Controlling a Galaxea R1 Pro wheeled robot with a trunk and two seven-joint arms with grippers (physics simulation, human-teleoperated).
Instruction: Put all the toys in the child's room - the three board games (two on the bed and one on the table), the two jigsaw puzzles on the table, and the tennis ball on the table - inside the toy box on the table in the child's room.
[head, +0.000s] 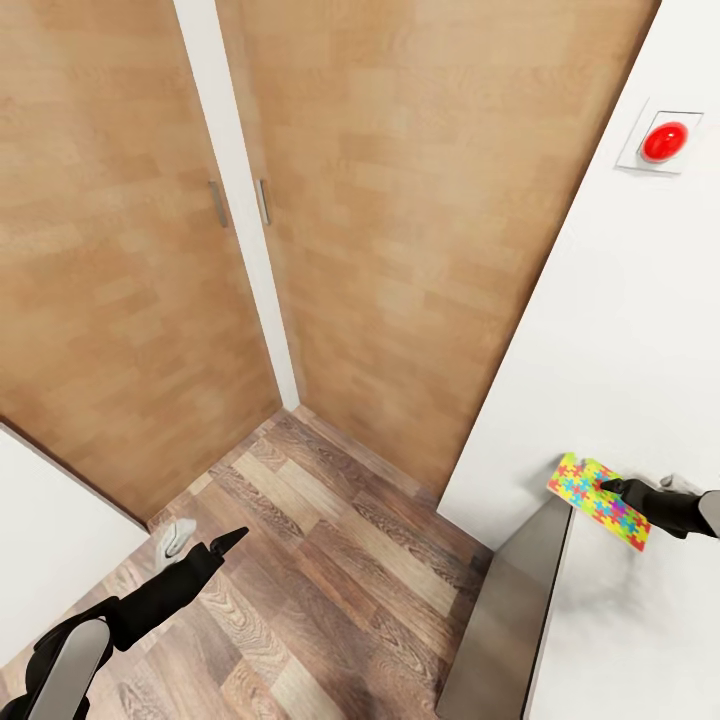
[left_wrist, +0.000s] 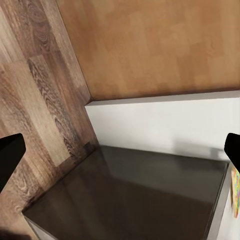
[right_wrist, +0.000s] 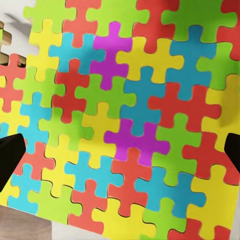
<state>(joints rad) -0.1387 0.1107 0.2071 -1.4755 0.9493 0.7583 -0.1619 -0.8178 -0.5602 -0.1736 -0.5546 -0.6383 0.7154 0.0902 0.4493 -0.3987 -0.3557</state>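
At the far left of the head view, the left gripper hangs over the wood-plank floor, its black fingers tapering toward the wardrobe doors. In the left wrist view its two fingertips sit at opposite edges of the picture with a wide gap and nothing between them, so the jaws stand released. That view looks down on a dark grey panel, a white wall strip, floor and wood door.

The two wooden doors fill the middle of the head view, each with a slim vertical handle beside the white strip that separates them.

To the right rises a white wall with a red button on a pale plate. Below it lies the table with its grey side panel. On the table's far-left corner, by the wall, lies the jigsaw puzzle, flat, its long axis running diagonally from the corner toward the right edge of the view. The right gripper points leftward over the puzzle. In the right wrist view the puzzle spans the space between the widely parted fingertips; the jaws are spread, and whether they touch the puzzle cannot be told.
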